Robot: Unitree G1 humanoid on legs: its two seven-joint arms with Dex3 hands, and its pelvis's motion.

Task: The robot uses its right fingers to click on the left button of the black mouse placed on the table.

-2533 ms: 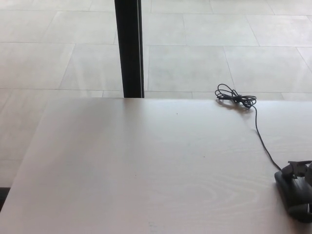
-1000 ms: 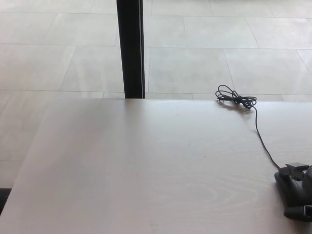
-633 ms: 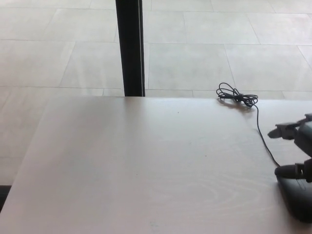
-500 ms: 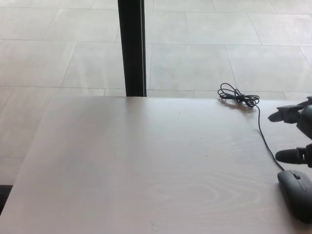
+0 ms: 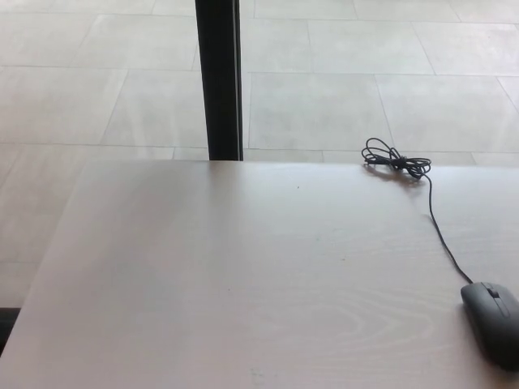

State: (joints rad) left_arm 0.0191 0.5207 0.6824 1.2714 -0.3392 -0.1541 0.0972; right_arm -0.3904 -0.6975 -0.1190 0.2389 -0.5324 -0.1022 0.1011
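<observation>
The black mouse lies near the right edge of the pale wooden table, at the lower right of the head view, partly cut off by the picture's edge. Its thin black cable runs up the table to a coiled bundle at the table's far edge. Neither of my hands shows in this view.
A black vertical post stands behind the table's far edge, left of centre. Beyond the table lies a light tiled floor.
My right hand rested on the mouse, then lifted up and away to the right and has left the picture. The mouse now lies uncovered.
</observation>
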